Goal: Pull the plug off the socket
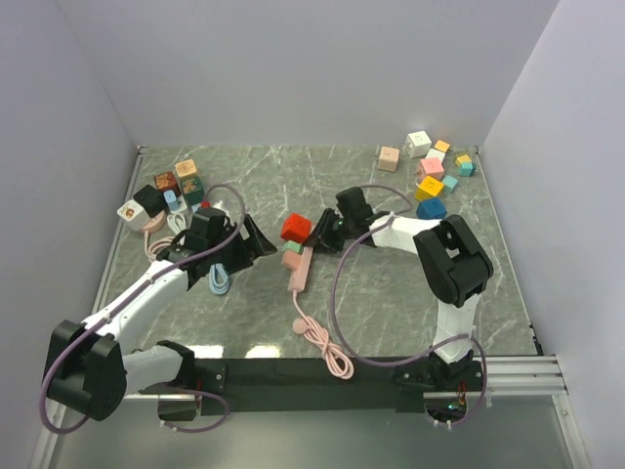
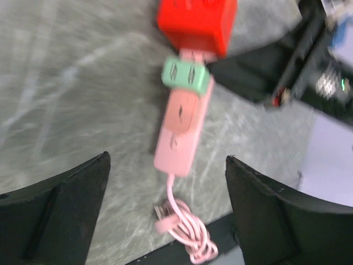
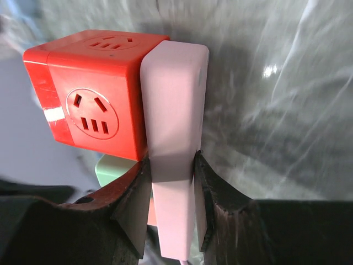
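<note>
A pink socket strip [image 1: 299, 266] lies mid-table with a red cube plug [image 1: 296, 228] and a small green plug [image 1: 292, 247] seated at its far end. My right gripper [image 1: 327, 234] is shut across the strip's width; in the right wrist view its fingers [image 3: 132, 199] press both sides of the pink strip [image 3: 174, 110], right beside the red cube [image 3: 94, 105] and green plug [image 3: 113, 168]. My left gripper [image 1: 262, 241] hangs open just left of the strip. Its wrist view looks down on the strip [image 2: 179, 132], the green plug [image 2: 186, 74] and the red cube [image 2: 196, 22], touching none.
The strip's pink cord [image 1: 327, 347] trails toward the near edge, bundled in a coil [image 2: 185, 226]. Coloured cubes [image 1: 435, 171] are scattered at the back right. More blocks and small items [image 1: 166, 195] sit at the back left, with a blue cable [image 1: 220, 278] near my left arm.
</note>
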